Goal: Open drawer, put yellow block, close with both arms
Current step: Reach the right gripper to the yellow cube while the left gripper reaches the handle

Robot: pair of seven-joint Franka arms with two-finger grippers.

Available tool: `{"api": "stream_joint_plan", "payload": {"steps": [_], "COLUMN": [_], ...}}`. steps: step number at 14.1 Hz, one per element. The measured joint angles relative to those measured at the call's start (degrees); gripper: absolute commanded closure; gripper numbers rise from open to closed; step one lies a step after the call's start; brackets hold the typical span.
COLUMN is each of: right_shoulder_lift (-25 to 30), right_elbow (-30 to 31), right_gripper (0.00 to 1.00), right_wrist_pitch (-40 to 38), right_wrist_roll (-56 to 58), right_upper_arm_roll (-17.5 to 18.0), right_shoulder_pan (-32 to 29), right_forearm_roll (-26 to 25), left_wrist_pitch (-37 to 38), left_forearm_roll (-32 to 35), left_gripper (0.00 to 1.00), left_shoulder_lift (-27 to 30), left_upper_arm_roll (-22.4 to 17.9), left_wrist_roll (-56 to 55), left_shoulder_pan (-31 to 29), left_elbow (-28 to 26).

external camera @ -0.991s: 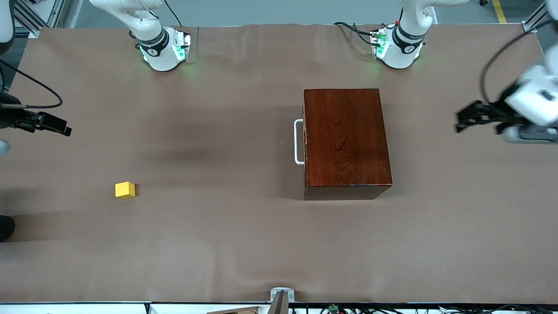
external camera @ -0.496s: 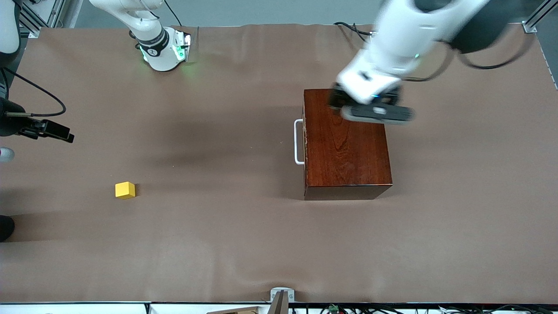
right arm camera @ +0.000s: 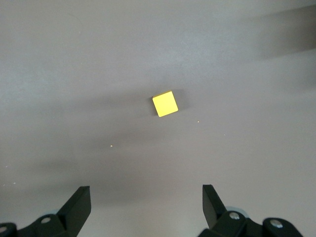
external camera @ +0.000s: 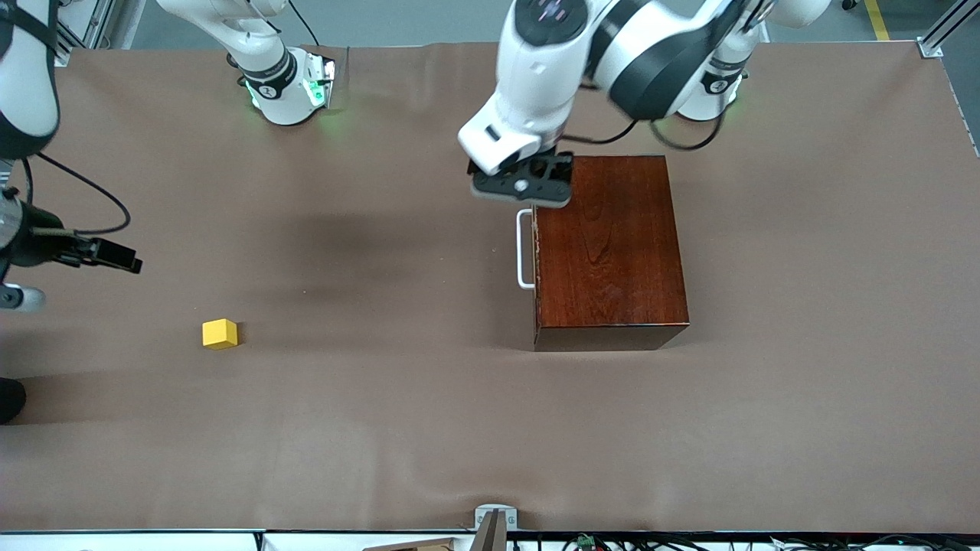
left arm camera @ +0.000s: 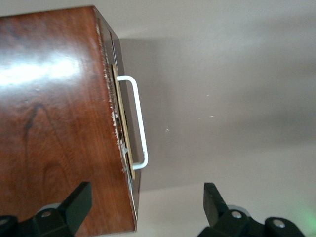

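Brown cloth covered the table (external camera: 429, 428). On it the drawer (external camera: 536, 249) sat shut in its mahogany box (external camera: 609, 249), handle (external camera: 524, 249) facing the right arm's end, box long axis running toward the camera. Above the handle's farther end hung the left end effector (external camera: 523, 186), spread wide. Well apart lay the yellow block (external camera: 220, 334), the right end effector (right arm camera: 146, 210) over bare table nearby, also wide

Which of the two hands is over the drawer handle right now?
The left hand, open, over the box corner beside the drawer handle. The right hand, also open, hangs above bare table near the yellow block.
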State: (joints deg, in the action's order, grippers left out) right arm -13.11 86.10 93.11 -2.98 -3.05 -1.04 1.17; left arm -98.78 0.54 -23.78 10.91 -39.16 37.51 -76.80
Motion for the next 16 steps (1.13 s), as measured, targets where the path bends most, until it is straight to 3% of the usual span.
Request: {"api": "stream_joint_plan", "payload": {"steps": [8,16], "right_shoulder_lift": [-9.26,-9.80], "right_elbow": [0.35,9.52], "right_gripper": [0.00,0.00], "right_wrist_pitch": [4.66,17.10], "right_wrist_roll": [0.25,3.66], "right_upper_arm_roll": [0.45,0.22], "right_shoulder_pan": [0.58,0.34], "right_forearm_roll": [0.00,0.00], "left_wrist_pitch": [-3.85,-8.94], "left_forearm_roll": [6.35,7.77], "left_gripper": [0.00,0.00], "left_shoulder_lift": [-10.05,-14.61], "left_upper_arm_roll": [-0.36,-0.43], "left_wrist_roll": [-2.65,-5.67], "left_shoulder_pan": [2.77,3.02], "left_elbow": [1.02,1.43]}}
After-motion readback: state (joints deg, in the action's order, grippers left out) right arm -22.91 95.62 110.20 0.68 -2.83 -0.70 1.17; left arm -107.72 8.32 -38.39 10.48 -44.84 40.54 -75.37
